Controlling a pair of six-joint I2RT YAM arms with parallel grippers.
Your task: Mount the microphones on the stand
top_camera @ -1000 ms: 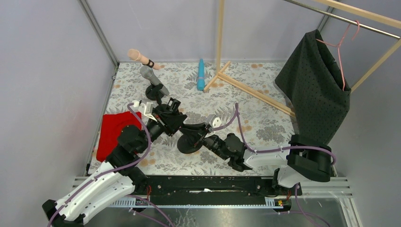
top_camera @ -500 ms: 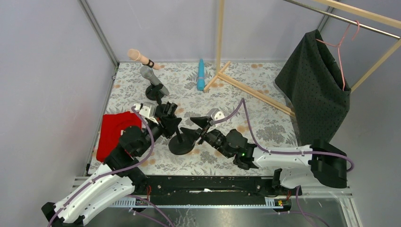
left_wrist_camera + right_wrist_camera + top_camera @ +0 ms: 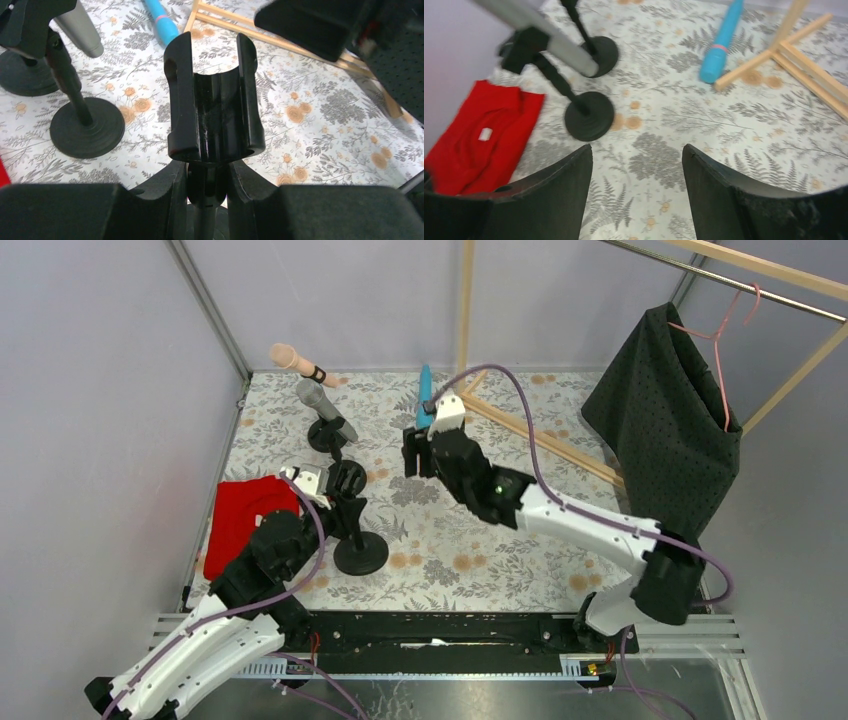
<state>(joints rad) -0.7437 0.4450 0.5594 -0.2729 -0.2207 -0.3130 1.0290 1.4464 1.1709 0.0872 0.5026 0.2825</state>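
Peach-pink stick microphone [image 3: 287, 357] and silver-grey stick microphone [image 3: 322, 405] look clipped in at eleven o'clock. The cyan-blue stick microphone [image 3: 426, 398] lies loose at twelve. The left gripper [image 3: 207, 182] clamps the empty black clip stand [image 3: 215, 110]; the right gripper [image 3: 636, 150] gapes wide, holding nothing.

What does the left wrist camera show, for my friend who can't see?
The left gripper grips a black mic stand just under its empty U-shaped clip. Behind it on the flowery table are a second stand, the silver-grey microphone and the cyan-blue microphone lying flat.
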